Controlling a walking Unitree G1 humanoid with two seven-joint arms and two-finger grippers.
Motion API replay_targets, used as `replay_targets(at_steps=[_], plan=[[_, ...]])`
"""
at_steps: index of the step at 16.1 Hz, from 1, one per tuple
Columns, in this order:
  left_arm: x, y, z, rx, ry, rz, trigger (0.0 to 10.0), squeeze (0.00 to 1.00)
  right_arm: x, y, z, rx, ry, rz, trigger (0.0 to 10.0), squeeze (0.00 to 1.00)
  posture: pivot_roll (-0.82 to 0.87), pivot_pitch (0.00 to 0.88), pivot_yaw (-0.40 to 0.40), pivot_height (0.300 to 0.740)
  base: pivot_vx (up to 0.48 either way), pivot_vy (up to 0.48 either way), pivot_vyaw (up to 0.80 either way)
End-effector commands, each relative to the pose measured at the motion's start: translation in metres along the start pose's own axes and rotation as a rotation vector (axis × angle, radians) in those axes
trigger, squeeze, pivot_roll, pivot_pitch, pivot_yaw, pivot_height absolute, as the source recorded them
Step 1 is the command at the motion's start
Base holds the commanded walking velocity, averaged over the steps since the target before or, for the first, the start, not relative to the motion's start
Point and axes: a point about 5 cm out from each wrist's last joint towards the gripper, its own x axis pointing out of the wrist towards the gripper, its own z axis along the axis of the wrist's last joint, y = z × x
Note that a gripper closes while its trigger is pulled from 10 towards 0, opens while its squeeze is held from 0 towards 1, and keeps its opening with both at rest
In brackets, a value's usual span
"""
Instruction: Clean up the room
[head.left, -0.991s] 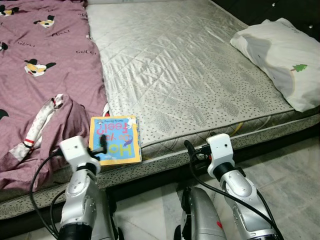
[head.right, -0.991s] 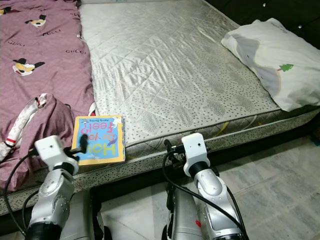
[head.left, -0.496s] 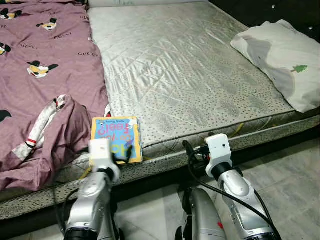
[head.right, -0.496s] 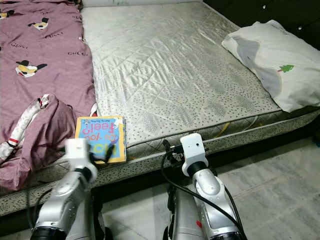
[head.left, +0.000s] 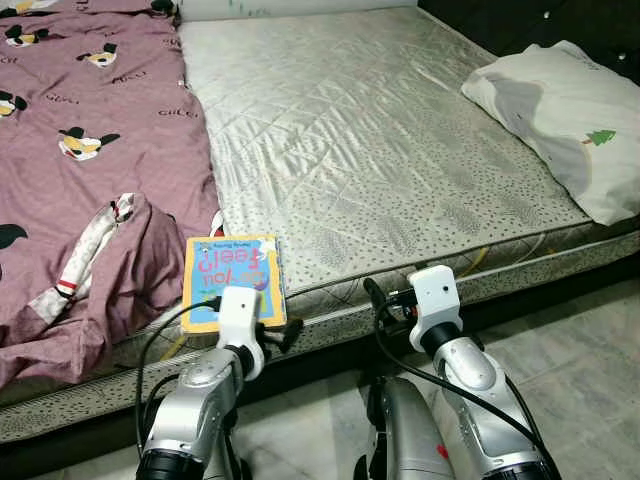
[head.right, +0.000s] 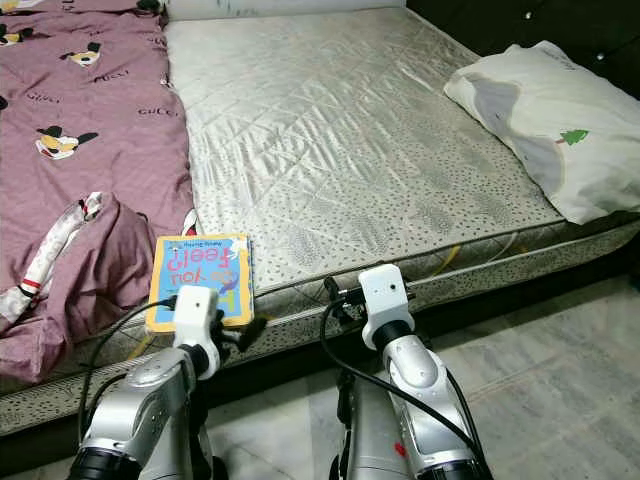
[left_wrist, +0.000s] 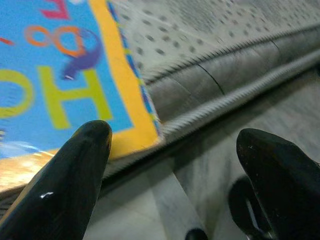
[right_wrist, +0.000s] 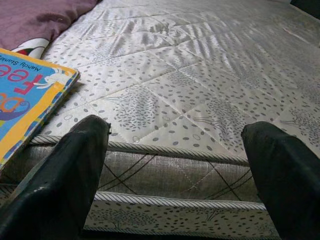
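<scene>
A children's book (head.left: 232, 275) with a blue and yellow cover lies flat at the near edge of the grey mattress (head.left: 360, 130), against a bunched purple blanket (head.left: 90, 150). My left gripper (head.left: 283, 334) is low at the mattress edge, just off the book's near right corner. In the left wrist view the left gripper (left_wrist: 175, 165) stands open, one finger (left_wrist: 75, 170) beside the book's (left_wrist: 50, 75) yellow border, and nothing is held. My right gripper (head.left: 373, 295) hovers at the mattress edge right of the book. The right gripper (right_wrist: 175, 165) is open and empty, with the book (right_wrist: 25, 95) off to one side.
A white pillow (head.left: 565, 110) with a small green tree print lies at the mattress's right side. The purple blanket with cartoon prints covers the left part of the bed. Grey marble floor (head.left: 570, 360) runs along the bed's dark base.
My left arm swung right and down, from over the book's left part to its near right corner at the mattress edge. The right arm barely moved. The camera tilted slightly.
</scene>
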Motion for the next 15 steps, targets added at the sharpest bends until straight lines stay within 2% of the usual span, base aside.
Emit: replay_targets(at_steps=[1, 2, 4, 7, 10, 12, 15], plan=[[0.001, -0.005, -0.005, 0.019, 0.050, -0.030, 10.0, 0.25, 0.000, 0.001, -0.001, -0.001, -0.001, -0.001, 10.0, 0.00, -0.05, 0.071, -0.029, 0.542, 0.000, 0.000, 0.00], [0.001, -0.008, -0.007, 0.027, 0.067, -0.047, 10.0, 0.00, 0.000, 0.001, -0.001, -0.001, -0.001, -0.001, 10.0, 0.00, -0.05, 0.071, -0.029, 0.542, 0.000, 0.000, 0.00], [0.001, -0.016, -0.013, 0.050, 0.118, -0.094, 10.0, 0.00, 0.001, 0.002, -0.001, 0.000, -0.001, 0.002, 10.0, 0.00, -0.04, 0.074, -0.030, 0.542, 0.000, 0.000, 0.00], [0.002, -0.020, -0.020, 0.055, 0.164, -0.108, 10.0, 0.00, 0.001, 0.004, -0.001, 0.001, -0.003, 0.006, 10.0, 0.00, -0.04, 0.074, -0.033, 0.542, 0.000, 0.000, 0.00], [-0.001, -0.003, -0.030, -0.049, 0.189, 0.007, 10.0, 0.00, 0.001, 0.003, 0.000, -0.002, -0.005, 0.006, 10.0, 0.00, -0.04, 0.077, -0.035, 0.542, 0.000, 0.000, 0.00], [-0.002, 0.008, -0.033, -0.088, 0.198, 0.054, 10.0, 0.00, 0.000, 0.002, 0.000, -0.004, -0.003, 0.008, 10.0, 0.00, -0.04, 0.081, -0.040, 0.542, 0.000, 0.000, 0.00], [-0.003, 0.016, -0.034, -0.120, 0.193, 0.089, 10.0, 0.00, 0.001, 0.001, 0.001, -0.007, -0.004, 0.015, 10.0, 0.00, -0.04, 0.082, -0.046, 0.542, 0.000, 0.000, 0.00]])
